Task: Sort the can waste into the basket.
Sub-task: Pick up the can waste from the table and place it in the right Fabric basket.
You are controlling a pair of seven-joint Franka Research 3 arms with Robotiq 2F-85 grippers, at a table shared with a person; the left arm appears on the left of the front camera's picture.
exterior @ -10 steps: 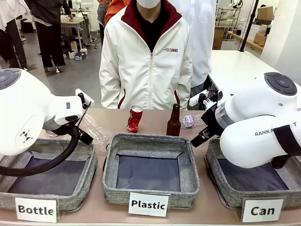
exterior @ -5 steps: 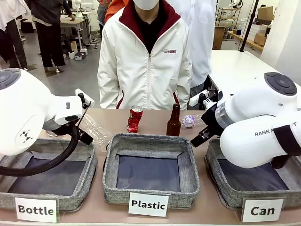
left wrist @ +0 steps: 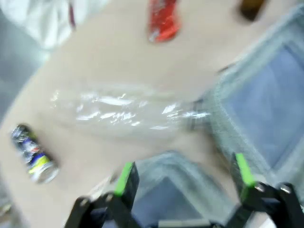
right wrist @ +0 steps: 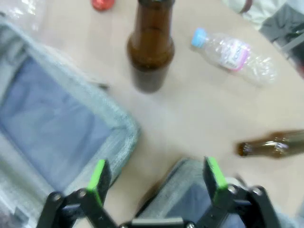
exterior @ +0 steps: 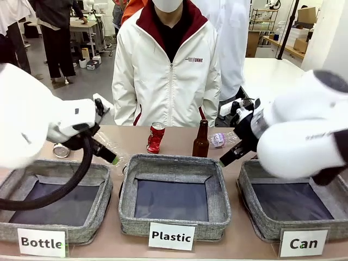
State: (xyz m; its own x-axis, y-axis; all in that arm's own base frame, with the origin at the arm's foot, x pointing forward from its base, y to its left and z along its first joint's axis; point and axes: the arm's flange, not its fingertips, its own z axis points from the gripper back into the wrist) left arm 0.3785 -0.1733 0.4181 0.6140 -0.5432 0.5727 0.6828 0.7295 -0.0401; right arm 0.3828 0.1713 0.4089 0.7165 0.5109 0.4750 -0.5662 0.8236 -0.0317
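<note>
**Two crushed cans on the worktop, both hands spread**

The red crushed metal can with a silver top point(exterior: 155, 137) stands at the far side of the tan worktop point(exterior: 179, 142), just behind the middle basket and left of an upright brown glass bottle point(exterior: 200, 140). The dark crushed can with blue-yellow print point(exterior: 61, 150) lies on its side at the far left, well apart from the red one. The square grey woven basket with dark blue lining and a white "Can" label point(exterior: 249, 198) sits at the front right, with neither can in it.

The left hand point(left wrist: 184, 173) hangs above the far corner of a grey basket. Its green-padded fingers are spread wide and hold nothing, and a crumpled clear plastic bottle point(left wrist: 128, 111) lies just beyond them. The right hand point(right wrist: 156, 173) is likewise spread and holds nothing. It hangs over the gap between two baskets, near the brown bottle and a small clear plastic bottle with a pink label point(right wrist: 232, 53).
</note>
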